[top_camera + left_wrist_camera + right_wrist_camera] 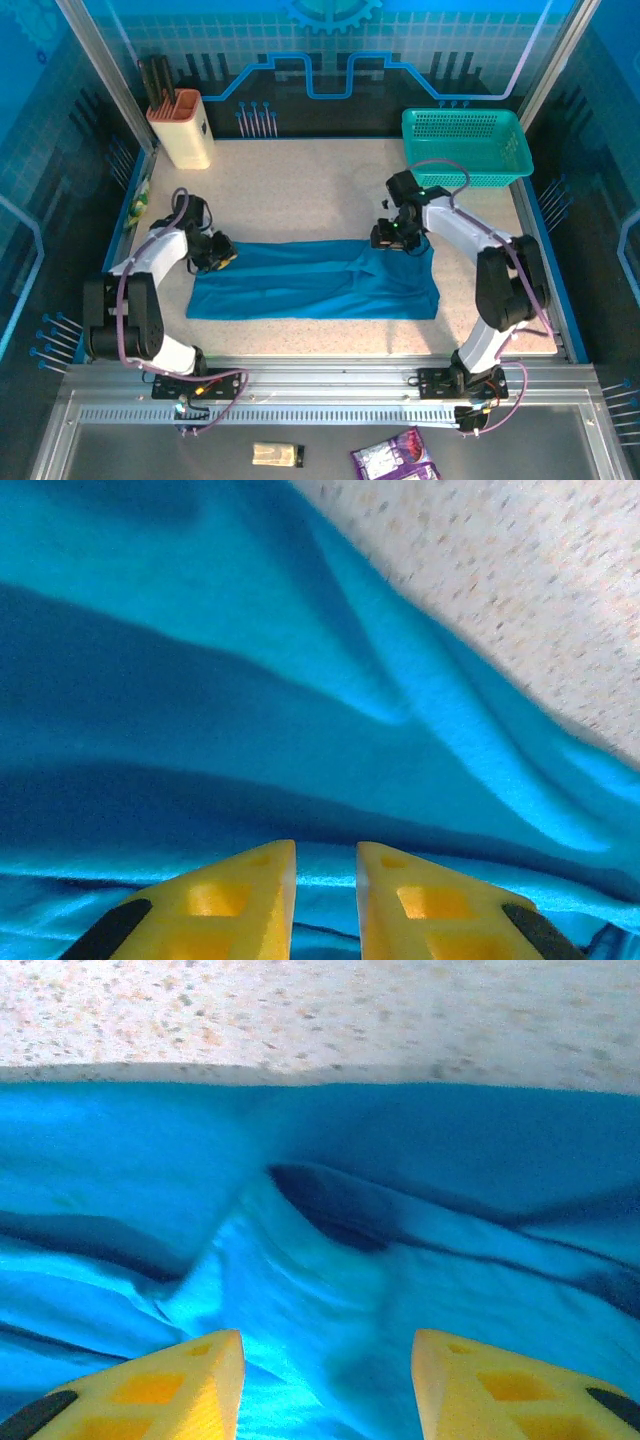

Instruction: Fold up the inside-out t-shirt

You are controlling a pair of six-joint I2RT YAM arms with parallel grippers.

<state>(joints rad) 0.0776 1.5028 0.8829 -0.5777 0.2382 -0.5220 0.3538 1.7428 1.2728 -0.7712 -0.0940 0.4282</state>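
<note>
The inside-out t-shirt (310,285) is plain blue-teal cloth lying as a long band across the middle of the table. My left gripper (222,253) is at the band's far left corner. In the left wrist view its yellow fingers (250,895) stand close together above the t-shirt (200,680), with nothing pinched in the narrow gap of the left gripper (326,855). My right gripper (392,238) sits at the far edge of the band's right part. In the right wrist view the right gripper (328,1345) is open wide just over wrinkled t-shirt cloth (400,1260).
A teal mesh basket (470,165) stands at the back right. A beige knife block (183,128) stands at the back left. Bare speckled table (300,190) lies beyond the shirt. Two small packets (395,462) lie on the front ledge below the arm bases.
</note>
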